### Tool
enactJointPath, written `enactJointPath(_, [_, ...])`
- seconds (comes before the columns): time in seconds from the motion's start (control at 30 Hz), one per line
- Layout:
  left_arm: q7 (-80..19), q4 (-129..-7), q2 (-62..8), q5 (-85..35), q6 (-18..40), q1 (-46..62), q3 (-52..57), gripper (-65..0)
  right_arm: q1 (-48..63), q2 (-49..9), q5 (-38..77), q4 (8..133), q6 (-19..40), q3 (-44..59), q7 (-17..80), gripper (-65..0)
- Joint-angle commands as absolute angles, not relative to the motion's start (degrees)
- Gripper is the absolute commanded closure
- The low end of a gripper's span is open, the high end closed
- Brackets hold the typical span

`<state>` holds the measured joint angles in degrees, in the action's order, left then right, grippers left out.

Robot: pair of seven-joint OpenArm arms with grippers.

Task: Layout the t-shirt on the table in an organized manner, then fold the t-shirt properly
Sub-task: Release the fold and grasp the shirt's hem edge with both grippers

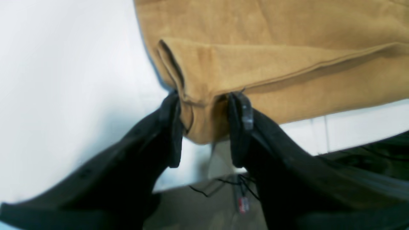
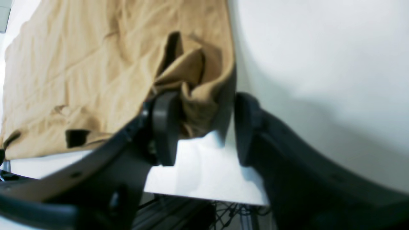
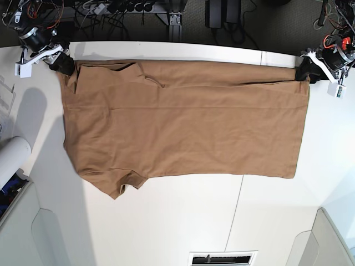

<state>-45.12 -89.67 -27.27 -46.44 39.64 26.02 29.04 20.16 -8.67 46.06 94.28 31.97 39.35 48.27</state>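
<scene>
So the t-shirt (image 3: 183, 119) is spread sideways across the upper middle of the base view, lying flat on the table (image 3: 183, 221) with one long edge folded over along the top of the frame. Looks to me like the first lengthwise fold is just being set down. The left gripper (image 1: 204, 124) sits at the upper right corner of the shirt and the right gripper (image 2: 204, 127) at the upper left; on both, the jaws stand apart with a bunched corner of cloth between them, not pinched as far as I can tell. Next move is probably backing both off cleanly without dragging the corners, then taking the lower edge. That far table edge is right behind the grippers, so little room there, but plenty of bare white surface toward the bottom of the frame.
</scene>
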Motion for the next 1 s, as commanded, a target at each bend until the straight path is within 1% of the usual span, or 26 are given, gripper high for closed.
enactJointPath(0.0, [-44.2,-90.8,-28.3,-48.5,40.0,26.0,30.9,-25.5,19.7,-10.1,47.2,95.4,32.4,39.8,47.1,-27.9])
enactJointPath(0.17, [-44.4,-93.4,-29.3,-52.1,40.0,26.0,35.9,-25.5,16.7,-12.5,47.2,95.4,32.4,41.3,46.9,-27.9])
enactJointPath(0.27, [-43.9,-94.6,-30.8,-52.6,40.0,24.8,36.0,-25.5,13.5,-14.2,46.7,95.4,32.4,42.0,46.9,-27.9])
enactJointPath(0.4, [-43.2,-94.6,-31.6,-51.7,40.0,20.0,35.3,-25.5,8.1,-15.7,44.4,95.3,32.3,42.0,46.0,-27.9])
enactJointPath(0.5, [-40.4,-93.6,-32.4,-48.1,38.7,16.6,32.6,-25.6,3.7,-15.9,42.4,95.0,31.9,41.9,44.0,-27.9])
enactJointPath(0.6, [-38.0,-89.6,-33.4,-44.6,37.7,12.0,27.8,-25.6,-1.9,-15.9,40.5,92.7,31.7,41.2,43.4,-27.9])
enactJointPath(0.73, [-37.0,-81.0,-34.3,-42.2,37.7,3.7,20.3,-25.7,-9.2,-16.6,37.3,83.9,31.7,37.1,41.1,-27.9])
enactJointPath(0.77, [-37.0,-78.7,-34.3,-41.5,37.7,1.5,18.9,-27.0,-10.9,-16.8,35.9,81.0,31.7,35.8,39.8,-27.9])
enactJointPath(0.87, [-37.0,-71.6,-34.3,-40.9,37.7,-4.5,15.1,-39.9,-15.7,-17.7,32.5,71.9,31.7,31.9,36.7,-28.2])
enactJointPath(0.9, [-36.6,-69.0,-34.3,-40.9,37.6,-6.5,14.1,-42.1,-17.3,-17.8,31.4,68.9,31.7,30.8,35.7,-28.9])
enactJointPath(0.97, [-34.7,-63.4,-34.3,-40.6,37.7,-10.4,12.4,-42.2,-20.4,-17.8,29.2,63.3,31.7,28.9,33.8,-32.3])
